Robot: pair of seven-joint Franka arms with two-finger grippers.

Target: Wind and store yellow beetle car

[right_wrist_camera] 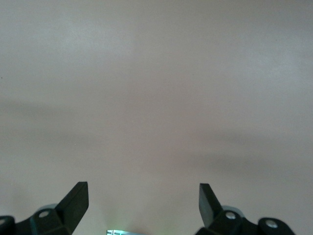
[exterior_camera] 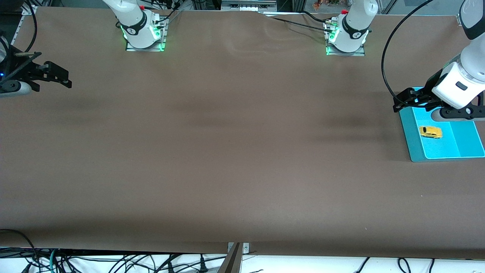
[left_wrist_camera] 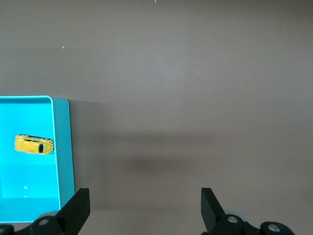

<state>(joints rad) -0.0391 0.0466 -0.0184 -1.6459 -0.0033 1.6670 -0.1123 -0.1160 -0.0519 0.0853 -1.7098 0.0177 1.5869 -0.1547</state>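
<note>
Yellow beetle car [exterior_camera: 430,132] lies apart from left fingers [left_wrist_camera: 78,208].

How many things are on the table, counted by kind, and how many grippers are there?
Car: 1, yellow, in the tray
Tray: 1, turquoise, at the left arm's end of the table
Grippers: 2, both open: left gripper over the tray's edge, right gripper over bare table
Total: 4
</note>
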